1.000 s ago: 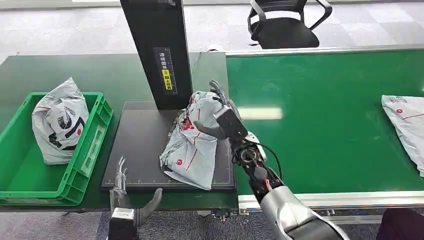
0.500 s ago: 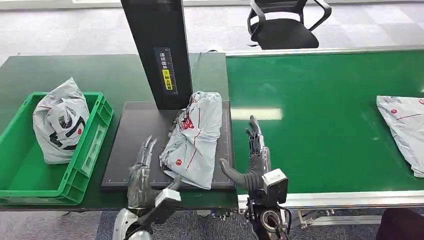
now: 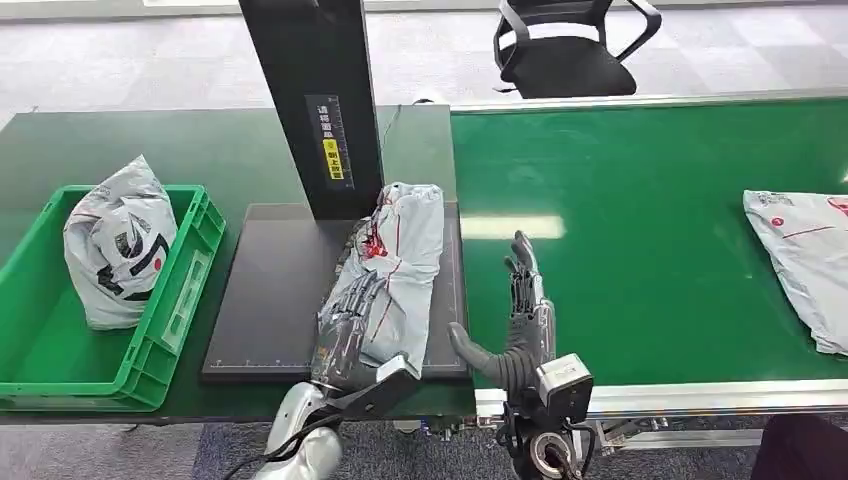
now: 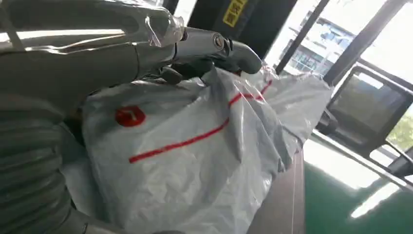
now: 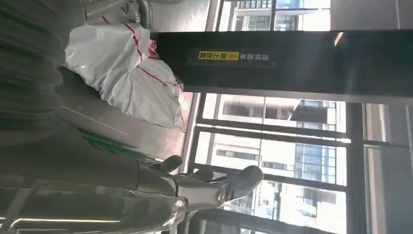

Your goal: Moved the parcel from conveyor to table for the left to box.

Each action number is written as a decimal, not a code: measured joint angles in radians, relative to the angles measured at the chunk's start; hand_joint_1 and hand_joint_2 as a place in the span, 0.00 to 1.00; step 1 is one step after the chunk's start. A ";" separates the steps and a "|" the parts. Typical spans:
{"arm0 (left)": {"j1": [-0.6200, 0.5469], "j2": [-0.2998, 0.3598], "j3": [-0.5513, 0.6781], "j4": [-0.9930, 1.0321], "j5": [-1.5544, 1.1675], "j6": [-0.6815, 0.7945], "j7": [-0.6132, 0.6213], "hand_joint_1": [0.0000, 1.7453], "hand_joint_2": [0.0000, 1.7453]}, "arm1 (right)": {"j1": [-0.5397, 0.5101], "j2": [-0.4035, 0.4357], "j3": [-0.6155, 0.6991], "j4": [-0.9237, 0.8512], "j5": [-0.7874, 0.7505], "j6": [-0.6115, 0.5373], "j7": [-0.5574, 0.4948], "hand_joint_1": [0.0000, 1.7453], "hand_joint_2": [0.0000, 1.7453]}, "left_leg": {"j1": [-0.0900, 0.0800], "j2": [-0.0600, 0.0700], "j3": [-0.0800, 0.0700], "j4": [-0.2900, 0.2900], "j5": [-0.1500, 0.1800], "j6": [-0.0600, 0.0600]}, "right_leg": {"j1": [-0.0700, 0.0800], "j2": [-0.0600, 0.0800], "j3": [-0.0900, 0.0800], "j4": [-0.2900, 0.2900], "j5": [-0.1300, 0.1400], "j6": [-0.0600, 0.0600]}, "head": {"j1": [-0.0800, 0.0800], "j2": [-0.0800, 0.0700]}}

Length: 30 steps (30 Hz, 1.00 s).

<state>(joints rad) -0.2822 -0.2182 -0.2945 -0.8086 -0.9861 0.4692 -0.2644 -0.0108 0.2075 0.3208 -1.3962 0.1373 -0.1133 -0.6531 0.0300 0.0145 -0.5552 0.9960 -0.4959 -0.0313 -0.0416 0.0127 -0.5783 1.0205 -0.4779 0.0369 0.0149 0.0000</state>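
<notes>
Parcel (image 3: 395,265) lay on the black pad (image 3: 275,290) at the foot of the dark post (image 3: 315,100), on the table (image 3: 200,145). Left hand (image 3: 348,325) rested on its near end, fingers (image 4: 214,46) spread flat over the plastic; whether it gripped, can't tell. Right hand (image 3: 520,320) was open over the green conveyor (image 3: 650,230), holding nothing. Green bin (image 3: 170,300) held another bag (image 3: 115,240). Third bag (image 3: 800,260) sat on the belt. Office chair (image 3: 570,45) behind.

head high; wrists close (shared parcel (image 3: 395,270))
</notes>
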 measured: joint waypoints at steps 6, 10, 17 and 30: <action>-0.148 -0.016 -0.010 0.223 -0.012 -0.080 0.055 0.00 1.00 | 0.008 -0.002 0.002 -0.028 0.003 -0.014 0.000 0.00 1.00 | 0.000 -0.004 -0.001 0.000 0.001 0.000 | 0.000 -0.003 0.001 0.000 0.000 0.000 | 0.000 0.000; -0.224 -0.025 -0.012 0.315 -0.033 -0.168 0.111 0.00 1.00 | 0.006 -0.010 0.006 -0.030 -0.015 -0.013 0.000 0.00 1.00 | 0.000 -0.007 0.001 0.000 0.001 0.000 | 0.000 -0.006 0.006 0.000 -0.001 0.000 | 0.000 0.000; -0.284 -0.030 -0.016 0.387 -0.054 -0.228 0.164 0.79 1.00 | -0.007 -0.017 0.018 -0.030 -0.021 -0.002 0.001 0.00 1.00 | 0.000 -0.008 0.008 -0.001 0.001 0.000 | 0.000 -0.008 0.016 0.000 -0.001 0.001 | 0.000 0.000; -0.237 -0.023 0.058 0.361 0.081 0.071 -0.072 1.00 1.00 | 0.014 -0.021 0.031 -0.031 0.001 -0.020 0.010 0.00 1.00 | 0.000 -0.008 0.006 0.000 0.003 0.000 | 0.000 -0.007 0.010 0.000 0.000 0.000 | 0.000 0.000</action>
<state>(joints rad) -0.5195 -0.2411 -0.2361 -0.4476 -0.9048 0.5407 -0.3362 0.0033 0.1869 0.3521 -1.4275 0.1381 -0.1335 -0.6432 0.0301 0.0069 -0.5489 0.9956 -0.4933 -0.0315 -0.0416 0.0059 -0.5683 1.0210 -0.4781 0.0369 0.0149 0.0000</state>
